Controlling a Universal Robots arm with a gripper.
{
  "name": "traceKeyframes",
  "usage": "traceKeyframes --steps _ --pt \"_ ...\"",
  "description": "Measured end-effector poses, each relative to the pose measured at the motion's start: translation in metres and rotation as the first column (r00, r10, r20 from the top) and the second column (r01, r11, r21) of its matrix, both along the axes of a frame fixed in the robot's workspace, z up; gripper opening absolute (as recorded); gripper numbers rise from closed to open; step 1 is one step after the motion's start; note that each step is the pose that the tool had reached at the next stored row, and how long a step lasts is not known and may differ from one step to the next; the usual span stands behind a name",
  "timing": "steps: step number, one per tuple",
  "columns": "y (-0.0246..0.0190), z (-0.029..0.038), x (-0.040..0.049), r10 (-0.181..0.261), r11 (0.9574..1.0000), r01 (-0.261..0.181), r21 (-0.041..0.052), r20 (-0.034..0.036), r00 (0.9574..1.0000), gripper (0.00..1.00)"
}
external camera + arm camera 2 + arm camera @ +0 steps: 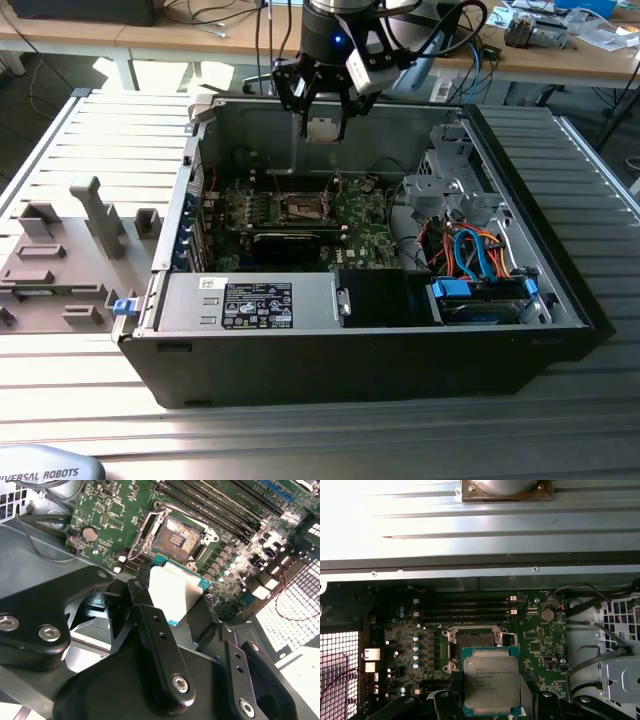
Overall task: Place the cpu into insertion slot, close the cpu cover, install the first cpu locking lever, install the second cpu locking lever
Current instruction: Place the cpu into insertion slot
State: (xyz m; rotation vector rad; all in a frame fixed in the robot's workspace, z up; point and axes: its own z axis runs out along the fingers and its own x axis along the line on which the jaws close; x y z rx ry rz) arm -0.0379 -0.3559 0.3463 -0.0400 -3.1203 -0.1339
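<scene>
Left edge: grey fixtures (95,215) stand on the surface (80,130), which is ribbed metal slats in bright sun.
Middle: an open computer case (350,350) lies on the surface, with a green circuit board (365,235) inside.
Tool: the tool (322,122) hangs above the case's far wall, its fingers closed on the edges of the cpu (491,682).
Slot: the insertion slot (475,641) lies uncovered on the board, below the raised cpu.
Right corner: blue and orange cables (480,255) sit inside the case.
Room: wooden desks (200,35) strewn with cords run along the far side.
</scene>
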Motion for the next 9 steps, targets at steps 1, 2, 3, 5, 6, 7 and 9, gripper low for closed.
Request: traceKeyframes --steps 1,2,3,5,6,7,9 --pt "0.0000 -0.0002 0.0000 0.000 1.0000 0.000 0.0000 0.0000 1.0000 0.54" --pt "0.0000 -0.0003 0.0000 0.000 1.0000 0.000 -0.0001 -0.0001 1.0000 0.54" --pt "0.0000 -0.0005 0.0000 0.000 1.0000 0.000 -0.0001 -0.0001 1.0000 0.54" --pt "0.0000 -0.0016 0.0000 0.000 1.0000 0.000 -0.0001 0.0000 1.0000 0.54" --pt "0.0000 -0.0029 0.0000 0.000 1.0000 0.000 0.0000 0.0000 1.0000 0.54" --pt "0.0000 -0.0030 0.0000 0.000 1.0000 0.000 0.0000 0.0000 1.0000 0.54" --pt "0.0000 -0.0034 0.0000 0.000 1.0000 0.000 0.0000 0.0000 1.0000 0.54"
